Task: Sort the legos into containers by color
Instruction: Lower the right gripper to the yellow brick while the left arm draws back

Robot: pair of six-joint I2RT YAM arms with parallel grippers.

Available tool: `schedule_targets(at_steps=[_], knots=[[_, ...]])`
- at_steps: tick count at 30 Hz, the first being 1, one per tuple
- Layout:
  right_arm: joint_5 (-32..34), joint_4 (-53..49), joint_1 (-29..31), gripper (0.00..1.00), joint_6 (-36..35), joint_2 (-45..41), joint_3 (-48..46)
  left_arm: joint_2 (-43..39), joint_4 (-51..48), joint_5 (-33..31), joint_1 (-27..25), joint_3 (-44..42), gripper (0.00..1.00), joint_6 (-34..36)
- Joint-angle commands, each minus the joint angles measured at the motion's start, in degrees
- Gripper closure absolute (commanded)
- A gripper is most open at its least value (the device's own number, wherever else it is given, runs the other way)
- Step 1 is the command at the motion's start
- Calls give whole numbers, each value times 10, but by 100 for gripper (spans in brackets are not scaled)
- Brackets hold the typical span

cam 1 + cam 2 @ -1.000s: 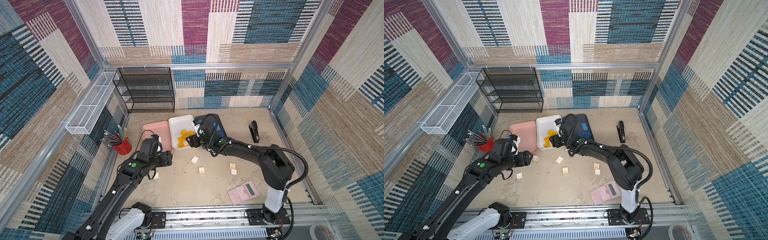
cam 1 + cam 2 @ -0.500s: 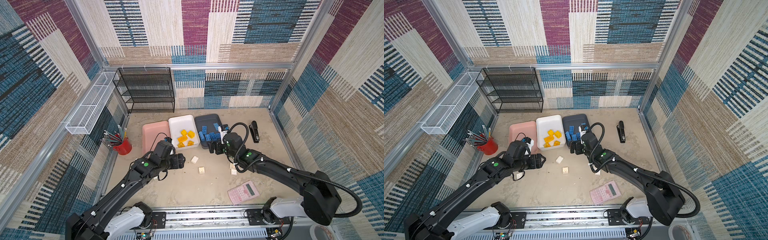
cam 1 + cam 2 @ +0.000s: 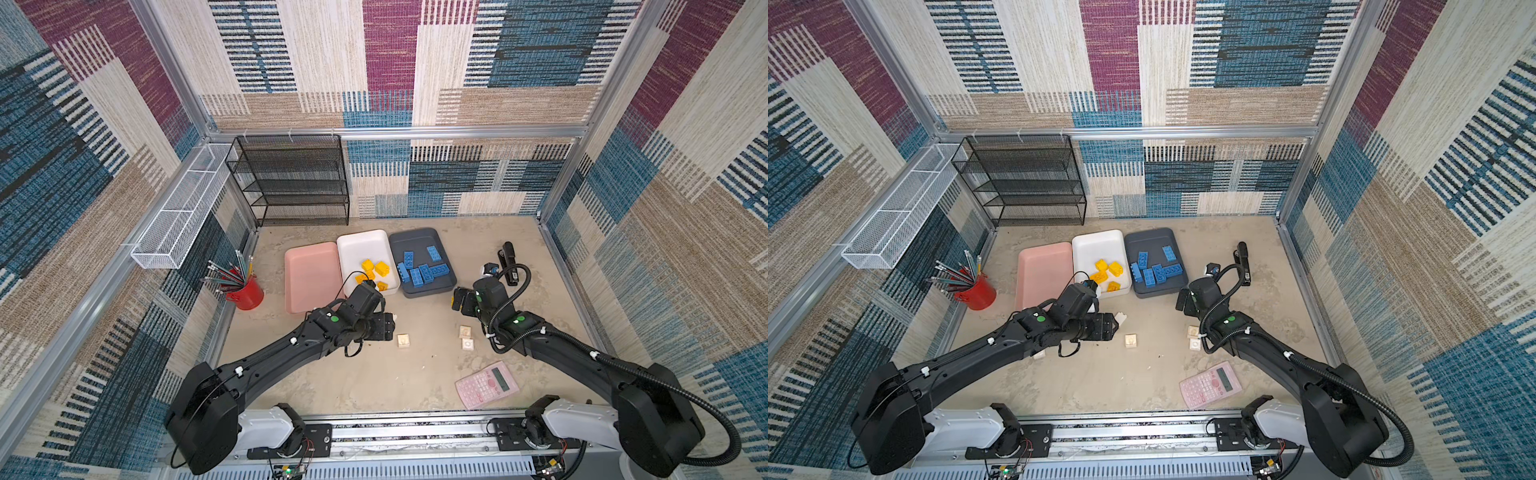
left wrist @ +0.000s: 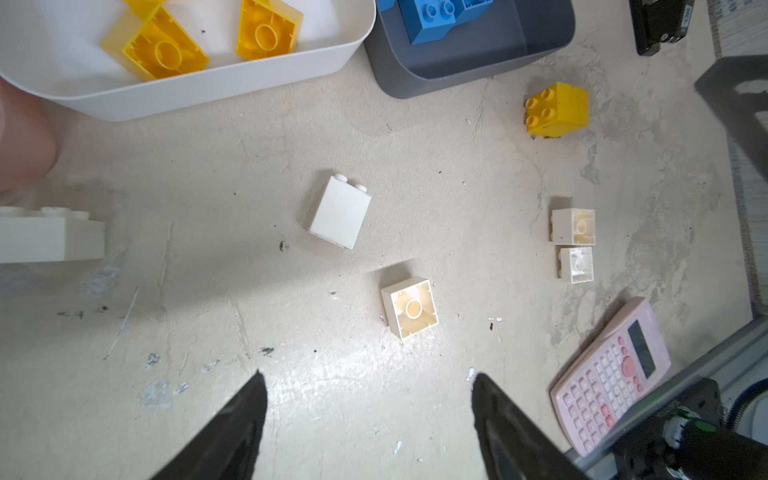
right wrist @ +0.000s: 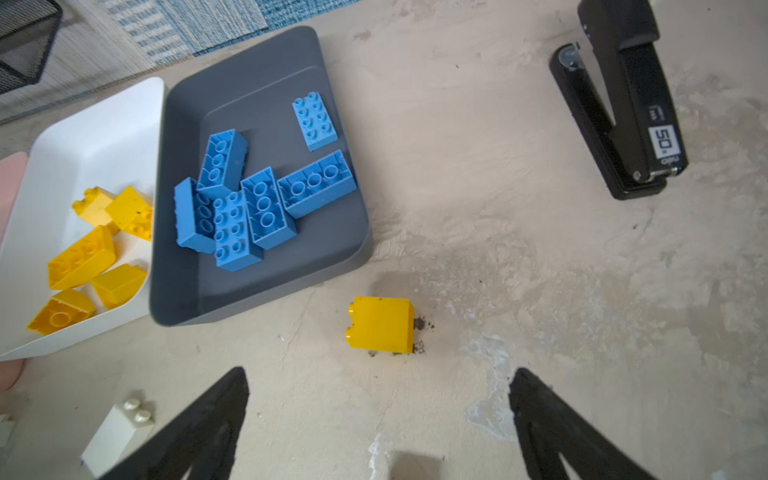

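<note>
Yellow brick (image 5: 380,324) on its side on table (image 5: 498,232), just beside grey tray (image 5: 249,307) | likely light, stiff, slick; pinch flat sides | right gripper (image 5: 378,374) fingers apart, empty, near it | left gripper (image 4: 368,376) apart, empty, over white bricks (image 4: 340,216)

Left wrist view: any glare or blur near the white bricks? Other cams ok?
Left wrist: glare patch on the table just ahead of the left fingers; the cropped white brick is soft, the upturned white brick sharp. Right wrist: yellow brick crisp, right fingers plain black silhouettes. In both top views: even light, walls splayed outward by the wide lens.
</note>
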Motion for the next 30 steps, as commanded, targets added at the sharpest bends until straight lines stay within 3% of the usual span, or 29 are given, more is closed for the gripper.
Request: schedule_targets(at_steps=[1, 11, 30], knots=[[15, 26, -1, 1, 9, 31, 5, 14, 36, -9, -5, 1, 22, -10], [47, 57, -1, 3, 2, 150, 42, 33, 64, -11, -8, -15, 22, -2], [11, 38, -4, 28, -26, 285, 129, 55, 88, -11, -8, -14, 21, 29]])
